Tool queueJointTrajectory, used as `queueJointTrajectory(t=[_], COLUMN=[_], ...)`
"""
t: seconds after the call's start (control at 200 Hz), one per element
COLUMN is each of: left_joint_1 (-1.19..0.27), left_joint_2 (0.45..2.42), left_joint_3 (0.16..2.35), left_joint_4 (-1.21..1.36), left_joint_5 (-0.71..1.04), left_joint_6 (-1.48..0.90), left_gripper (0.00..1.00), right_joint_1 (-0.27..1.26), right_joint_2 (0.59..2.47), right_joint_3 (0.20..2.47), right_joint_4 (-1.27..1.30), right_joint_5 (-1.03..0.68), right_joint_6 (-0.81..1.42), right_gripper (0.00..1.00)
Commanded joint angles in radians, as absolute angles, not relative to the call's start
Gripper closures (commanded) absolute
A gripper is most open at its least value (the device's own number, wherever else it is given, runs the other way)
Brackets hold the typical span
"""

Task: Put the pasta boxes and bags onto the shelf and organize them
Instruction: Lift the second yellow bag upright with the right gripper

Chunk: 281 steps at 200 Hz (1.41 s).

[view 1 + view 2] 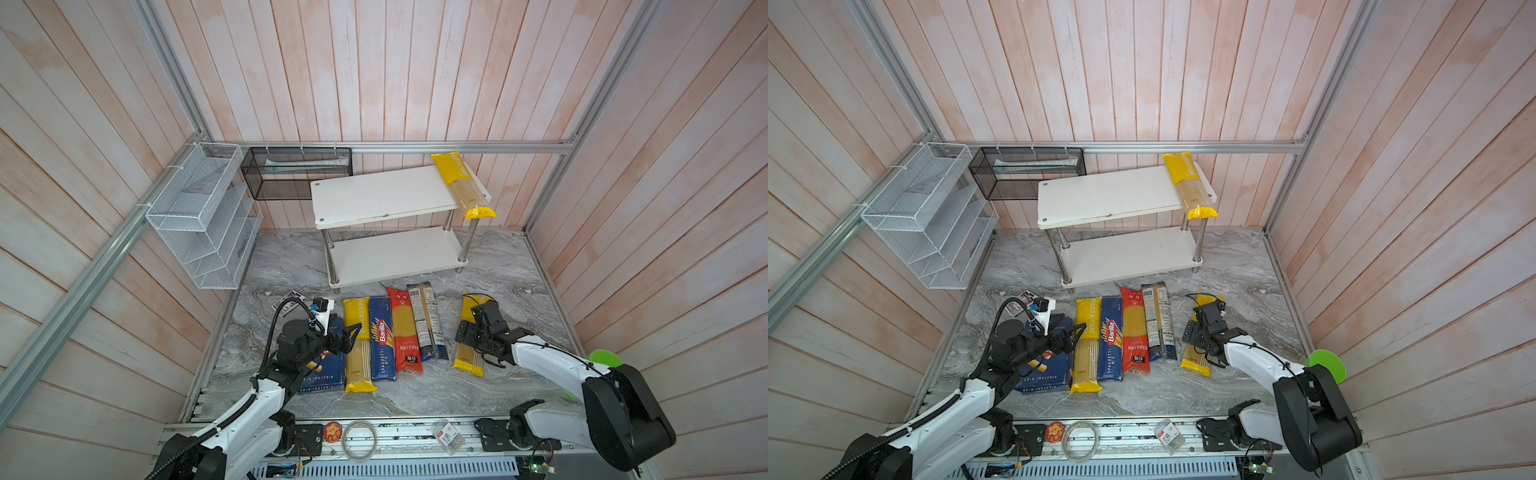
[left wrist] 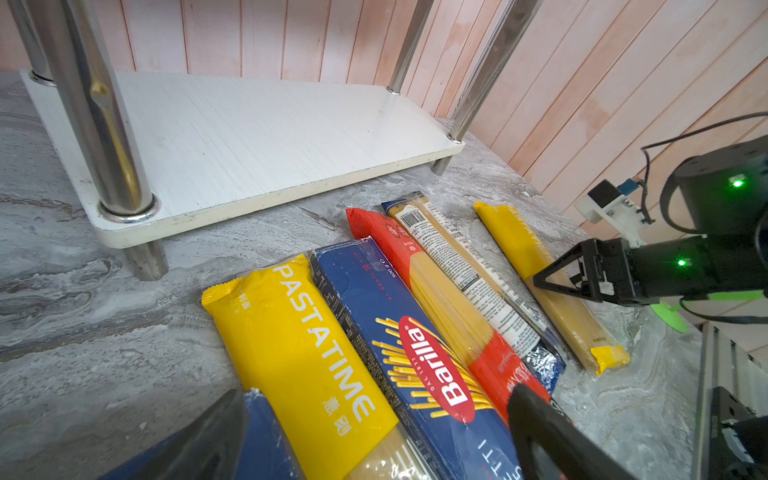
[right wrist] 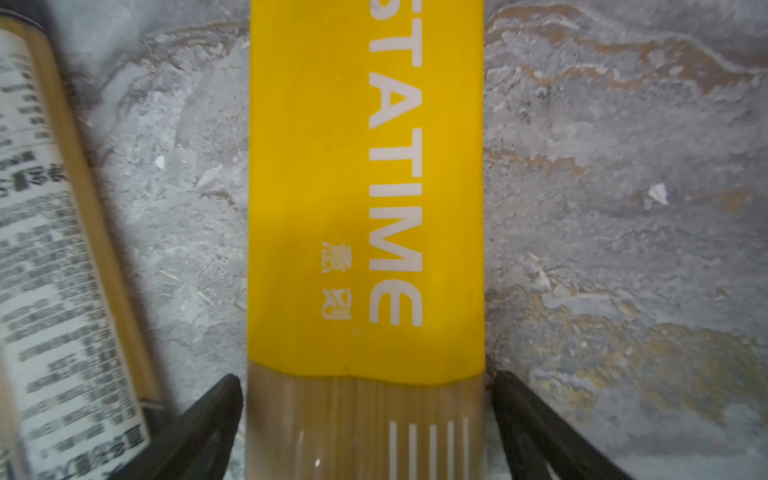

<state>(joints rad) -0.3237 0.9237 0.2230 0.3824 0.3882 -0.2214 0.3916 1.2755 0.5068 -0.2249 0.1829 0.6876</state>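
One yellow bag [image 1: 461, 185] lies across the right end of the shelf's top board [image 1: 382, 195]; the lower board [image 2: 249, 137] is bare. In front of the shelf, side by side on the table, lie the rigatoni box [image 1: 324, 372], a yellow bag [image 1: 358, 353], the spaghetti box [image 1: 382, 345], a red bag [image 1: 404, 328] and a dark blue bag [image 1: 428, 320]. Apart at the right lies another yellow bag [image 3: 365, 187]. My right gripper [image 3: 365, 399] is open, one finger on each side of it. My left gripper [image 2: 374, 436] hangs open over the yellow bag and spaghetti box.
A white wire mesh rack [image 1: 199, 220] hangs on the left wall and a black mesh basket [image 1: 295, 172] on the back wall beside the shelf. A small card [image 1: 289, 301] lies near the left arm. A tape roll [image 1: 359, 440] and a small clear box [image 1: 449, 436] sit on the front rail.
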Motion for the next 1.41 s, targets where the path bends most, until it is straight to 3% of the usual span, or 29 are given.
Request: queueJointTrajectory(t=[0.0,0.365,0.655,0.945,1.4], left_joint_1=[-0.328,-0.328,-0.328,-0.327,-0.329], left_joint_2=[0.922,0.925,0.925,0.921,0.921], left_joint_3=[0.227,0.226,0.226,0.225,0.224], left_joint_4=[0.406,0.405,0.407,0.407,0.407], left_joint_5=[0.404,0.402,0.405,0.407,0.407], left_joint_6=[-0.212,-0.213,-0.215,-0.215,-0.215], left_gripper=[0.00,0.00,0.00,0.00,0.00], right_joint_1=[0.407,0.431,0.445,0.454,0.463], right_joint_2=[1.315,1.389,1.362,1.365,1.335], right_joint_3=[0.527,0.537,0.507,0.482,0.461], right_joint_4=[-0.237,-0.235,-0.216,-0.192,-0.182], right_joint_5=[0.217,0.226,0.226,0.223,0.230], right_joint_6=[0.696,0.690,0.670,0.664,0.667], right_gripper=[0.04,0.06,0.20,0.26,0.50])
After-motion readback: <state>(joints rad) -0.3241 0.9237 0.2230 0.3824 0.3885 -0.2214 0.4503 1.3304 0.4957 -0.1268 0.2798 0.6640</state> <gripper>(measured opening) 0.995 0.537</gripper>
